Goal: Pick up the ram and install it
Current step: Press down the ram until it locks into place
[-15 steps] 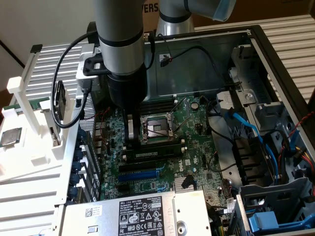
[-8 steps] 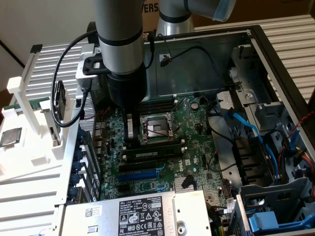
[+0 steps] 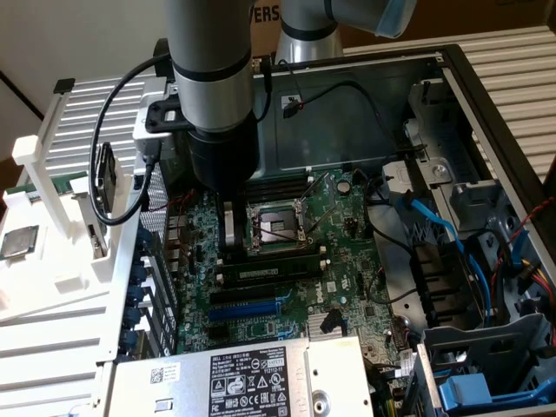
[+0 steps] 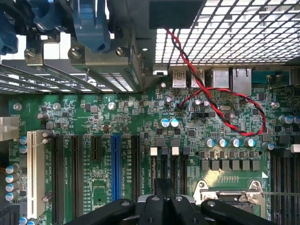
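While the gripper (image 3: pixel 228 246), closed on nothing, hangs low just beside the processor socket (image 3: pixel 271 228), I judge a straight, even downward press best, so both slot latches catch. The ram (image 3: pixel 269 271), a long narrow stick with dark chips and a pale label, lies in a slot alongside that socket.

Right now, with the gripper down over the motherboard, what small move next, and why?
Probably a small straight push down: the shut gripper hangs at the end of the ram, which already lies slotted beside the processor socket; full seating is unclear.
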Controlling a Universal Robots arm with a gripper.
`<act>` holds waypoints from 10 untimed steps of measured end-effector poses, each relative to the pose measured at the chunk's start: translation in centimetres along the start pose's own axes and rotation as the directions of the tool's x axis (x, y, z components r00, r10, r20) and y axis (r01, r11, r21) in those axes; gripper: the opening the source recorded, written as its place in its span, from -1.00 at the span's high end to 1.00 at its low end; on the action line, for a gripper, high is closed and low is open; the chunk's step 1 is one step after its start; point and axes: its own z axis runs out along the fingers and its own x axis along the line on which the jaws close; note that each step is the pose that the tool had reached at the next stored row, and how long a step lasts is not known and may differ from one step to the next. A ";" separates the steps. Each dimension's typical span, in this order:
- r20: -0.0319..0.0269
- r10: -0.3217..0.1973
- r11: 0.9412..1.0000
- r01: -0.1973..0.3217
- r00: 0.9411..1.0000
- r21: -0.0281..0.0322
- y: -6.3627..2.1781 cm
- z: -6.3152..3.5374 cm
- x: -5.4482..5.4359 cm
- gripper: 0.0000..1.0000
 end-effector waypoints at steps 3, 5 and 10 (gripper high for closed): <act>-0.001 0.000 1.000 0.000 1.000 0.000 0.00 0.04 0.0 0.78; -0.001 0.000 1.000 0.000 1.000 0.000 0.00 0.05 0.0 0.78; 0.000 0.000 1.000 0.000 1.000 0.000 0.01 0.06 -0.1 0.78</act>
